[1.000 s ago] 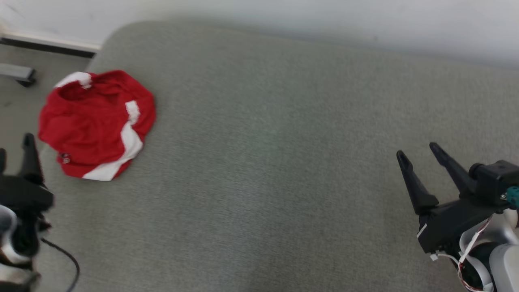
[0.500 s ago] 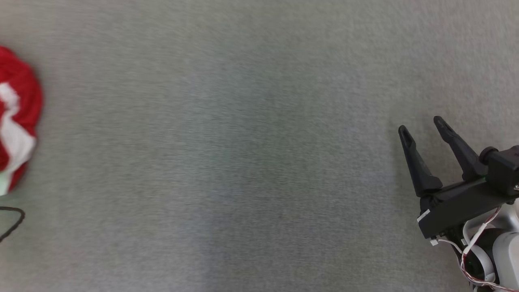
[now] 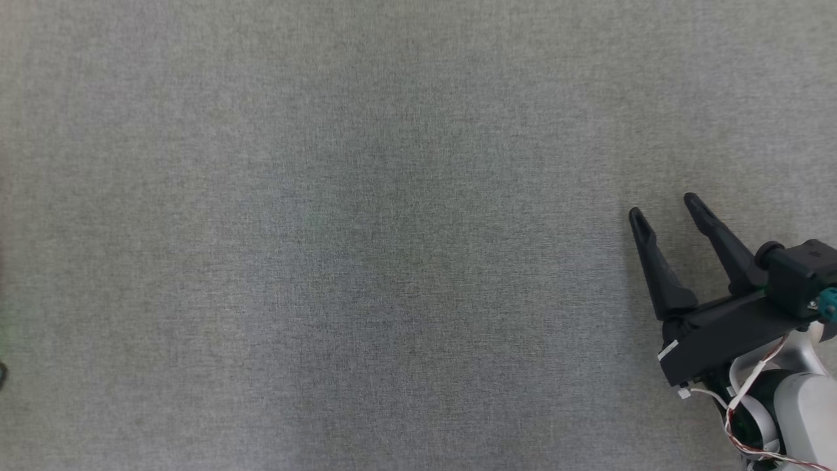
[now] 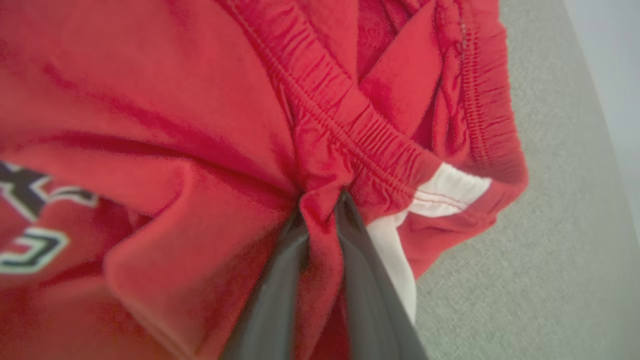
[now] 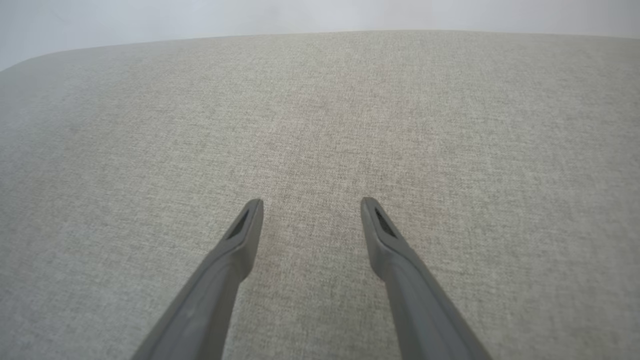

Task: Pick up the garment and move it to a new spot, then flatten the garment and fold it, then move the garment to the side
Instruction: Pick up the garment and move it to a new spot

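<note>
The surface [image 3: 327,229] is plain grey woven fabric, with a pale wall [image 5: 300,15] beyond its rounded far edge. My left pincer [image 4: 322,207] is narrow and grips the garment [image 4: 175,100]. A fold of red cloth is pinched between both fingers just below the gathered waistband [image 4: 350,130], a white panel [image 4: 450,190] sits right of the grip, and grey surface shows beyond it. My right pincer [image 3: 662,205] stands wide over bare surface at the lower right of the head view, with nothing between its fingers.
</note>
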Robot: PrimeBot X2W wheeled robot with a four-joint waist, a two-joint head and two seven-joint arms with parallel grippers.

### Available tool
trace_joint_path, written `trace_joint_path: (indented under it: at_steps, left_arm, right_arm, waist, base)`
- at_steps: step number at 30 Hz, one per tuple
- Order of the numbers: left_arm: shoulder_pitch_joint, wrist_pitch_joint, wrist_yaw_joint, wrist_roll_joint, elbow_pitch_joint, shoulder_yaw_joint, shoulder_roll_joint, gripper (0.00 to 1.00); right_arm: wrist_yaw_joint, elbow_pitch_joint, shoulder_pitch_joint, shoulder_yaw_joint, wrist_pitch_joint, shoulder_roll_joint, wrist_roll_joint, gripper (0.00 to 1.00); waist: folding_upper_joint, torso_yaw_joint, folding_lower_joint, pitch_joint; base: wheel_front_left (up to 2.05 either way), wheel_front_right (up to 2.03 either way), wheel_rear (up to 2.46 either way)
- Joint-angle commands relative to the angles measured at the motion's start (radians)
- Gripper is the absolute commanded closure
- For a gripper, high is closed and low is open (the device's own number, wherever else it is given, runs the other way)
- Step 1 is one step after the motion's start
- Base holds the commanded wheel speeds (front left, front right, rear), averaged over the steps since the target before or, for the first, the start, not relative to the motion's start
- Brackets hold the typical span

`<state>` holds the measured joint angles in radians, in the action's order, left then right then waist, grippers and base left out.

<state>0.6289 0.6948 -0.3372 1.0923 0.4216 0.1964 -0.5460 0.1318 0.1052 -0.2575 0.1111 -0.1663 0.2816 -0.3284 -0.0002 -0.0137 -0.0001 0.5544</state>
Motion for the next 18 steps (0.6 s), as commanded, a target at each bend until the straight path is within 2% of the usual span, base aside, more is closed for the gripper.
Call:
trace_joint_path:
  at_steps: [1, 8, 15, 18]
  left_arm:
    - [-0.043, 0.007, 0.018, 0.007, 0.007, -0.034, 0.067, 1.00]
    - [-0.059, -0.035, 0.051, -0.025, -0.042, -0.019, 0.009, 1.00]
    - [-0.054, 0.010, 0.049, -0.053, -0.102, -0.060, -0.033, 1.00]
    - [-0.031, 0.031, 0.055, -0.069, -0.153, -0.095, -0.033, 1.00]
  right_arm:
    - [-0.002, -0.009, 0.000, 0.006, 0.011, 0.003, -0.002, 0.00]
    - [-0.002, -0.054, 0.027, 0.043, 0.092, 0.001, 0.018, 0.00]
    - [-0.002, -0.085, 0.061, 0.060, 0.152, -0.007, 0.042, 0.00]
    - [-0.002, -0.099, 0.084, 0.072, 0.170, -0.004, 0.058, 0.00]
  waist:
    - [0.0002, 0.015, 0.0001, -0.054]
    - [0.0002, 0.023, 0.0001, -0.226]
    - [0.0002, 0.004, 0.0001, -0.391]
    - [0.0002, -0.012, 0.0001, -0.466]
  base:
    - [0.00, 0.00, 0.00]
    - [0.00, 0.00, 0.00]
    - [0.00, 0.00, 0.00]
    - [0.00, 0.00, 0.00]
